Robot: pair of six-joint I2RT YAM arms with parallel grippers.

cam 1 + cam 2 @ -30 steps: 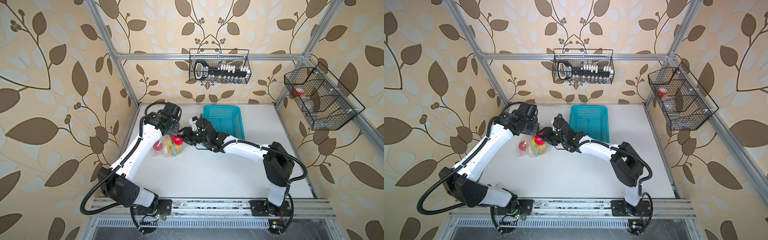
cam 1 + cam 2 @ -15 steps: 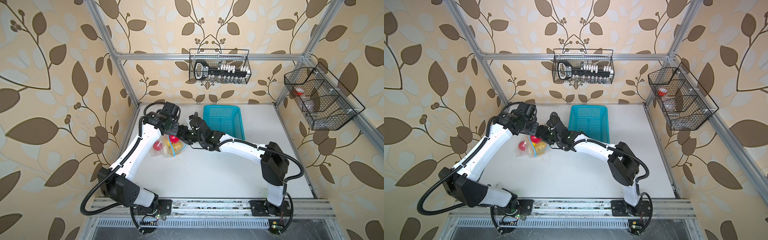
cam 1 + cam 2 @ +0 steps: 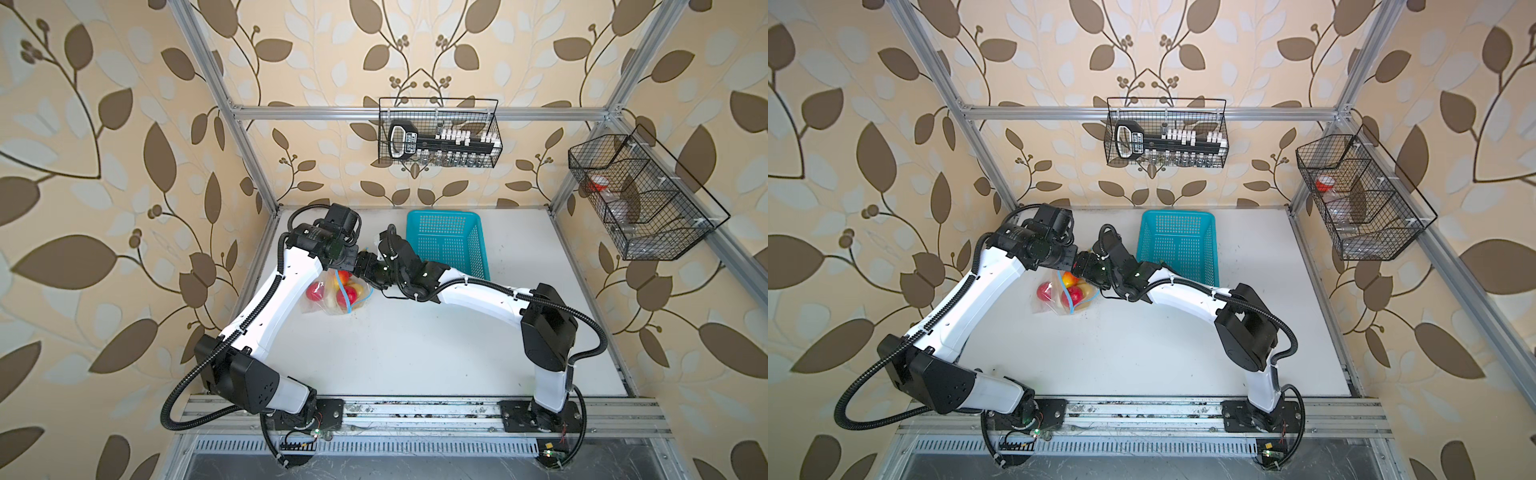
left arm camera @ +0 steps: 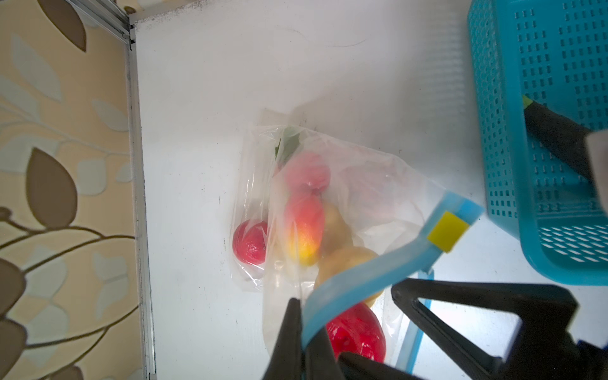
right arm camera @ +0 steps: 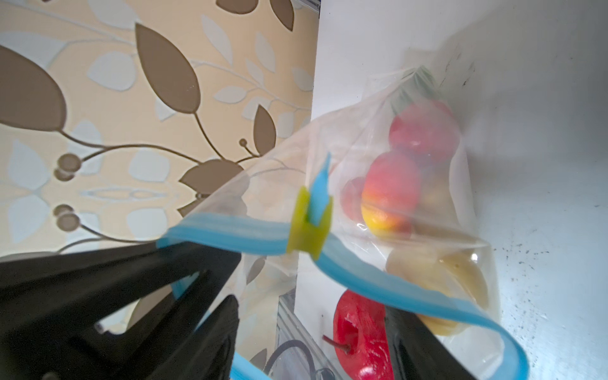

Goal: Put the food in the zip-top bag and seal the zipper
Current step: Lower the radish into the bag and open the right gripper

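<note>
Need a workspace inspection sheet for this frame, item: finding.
surface: white table, speckled.
job's things: visible food inside bag, left of centre; zipper raised, slider near one end; seal unclear.
clutter: turquoise basket at back.
grippers: left gripper shut on zipper; right gripper open beside slider.
cables: hoses loop off both arms; wire hangs under right wrist.
surroundings: leaf wallpaper, metal frame, back rack, side rack.

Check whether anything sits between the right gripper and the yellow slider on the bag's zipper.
Nothing visible does. The slider rides the blue zipper just beyond the open right gripper, with clear space between. The left gripper pinches the zipper off to one side.
</note>
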